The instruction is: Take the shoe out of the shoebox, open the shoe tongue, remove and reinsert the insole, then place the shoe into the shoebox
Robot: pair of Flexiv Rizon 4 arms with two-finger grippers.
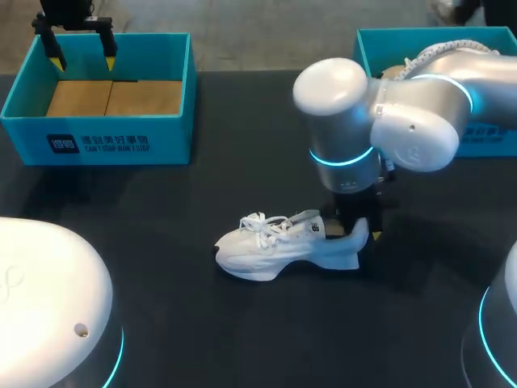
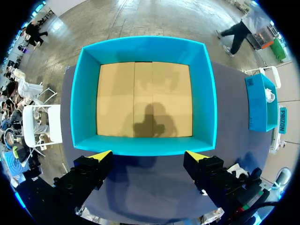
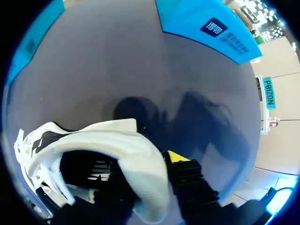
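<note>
The work surface is a dark table point(image 1: 202, 323) seen from above. At its far left corner you find the left box point(image 1: 97, 133), a teal shoebox standing upright with its open top up and its brown cardboard floor showing. The left gripper point(image 1: 82, 58) hangs above the near side of this box, and its two yellow-tipped fingers point(image 1: 56, 61) point down. In the left wrist view, the left gripper point(image 2: 149, 157) has its jaws spread wide with nothing between them. The left box point(image 2: 140, 146) lies ahead of the fingers, and its near wall sits just past the tips.

Near the middle of the table you find the shoe point(image 1: 283, 242), a white lace-up sneaker. It rests on its sole, well apart from both boxes, with the toe toward the left and the heel toward the right.

The right arm point(image 1: 404, 113) comes in from the right and bends down over the heel. The right gripper point(image 1: 359, 230) sits at the heel of the shoe. In the right wrist view, the right gripper point(image 3: 145, 164) pinches the heel wall of the shoe point(image 3: 108, 140). One yellow-tipped finger point(image 3: 177, 156) presses on the outside and the other reaches into the opening.

At the far right corner stands the right box point(image 1: 380, 40), also teal, partly hidden behind the right arm.
</note>
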